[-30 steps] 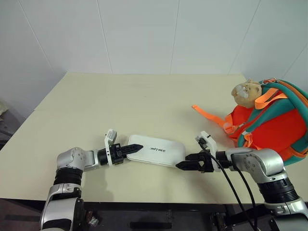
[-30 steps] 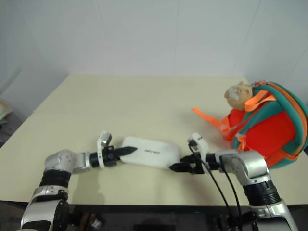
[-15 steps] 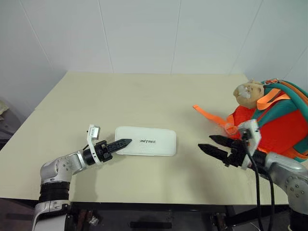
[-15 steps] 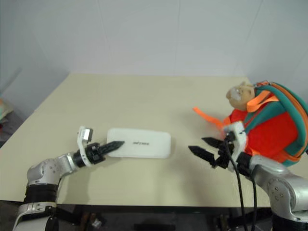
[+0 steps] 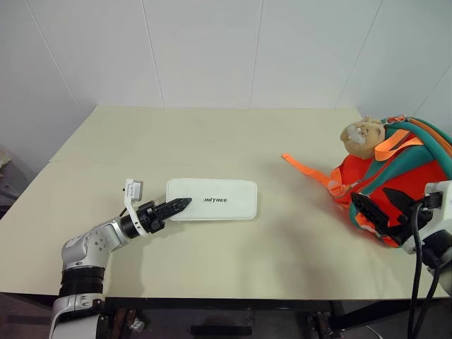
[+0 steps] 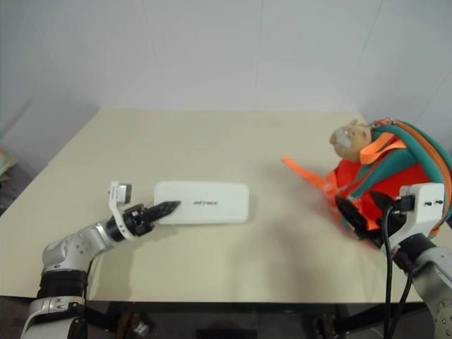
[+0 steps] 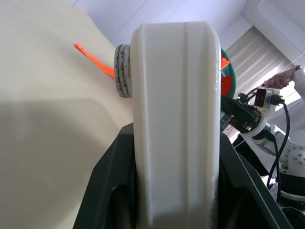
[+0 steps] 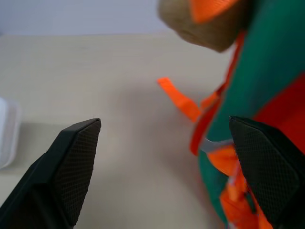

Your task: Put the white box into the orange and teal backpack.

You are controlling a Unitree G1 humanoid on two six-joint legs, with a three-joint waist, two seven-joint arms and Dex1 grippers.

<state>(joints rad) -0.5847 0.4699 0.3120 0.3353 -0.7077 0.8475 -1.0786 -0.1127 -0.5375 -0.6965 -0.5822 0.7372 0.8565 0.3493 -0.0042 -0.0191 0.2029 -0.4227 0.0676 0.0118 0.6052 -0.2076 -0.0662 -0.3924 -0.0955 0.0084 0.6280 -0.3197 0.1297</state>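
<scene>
Left pincer [image 5: 181, 205]: clamped on the near-left short end of the white box [image 5: 212, 199], one black finger lying over the lid; in the left wrist view the box's edge [image 7: 176, 119] stands between the two fingers.
Right pincer [image 5: 378, 208]: fingers spread wide apart, holding nothing, raised at the right side of the table [image 5: 212, 141] just in front of the orange and teal backpack [image 5: 402, 180]; the right wrist view has one finger [image 8: 71, 167] over bare table and the other [image 8: 267, 162] against the backpack's teal and orange fabric.
White box: flat, long side running left to right, dark lettering on the lid, left of the table's centre, well apart from the backpack.
Orange and teal backpack: at the table's right edge, orange body, teal straps.
Tan plush charm [image 5: 361, 134]: on the backpack's upper left.
Orange webbing strap [image 5: 307, 168]: trails from the backpack across the table toward the centre.
</scene>
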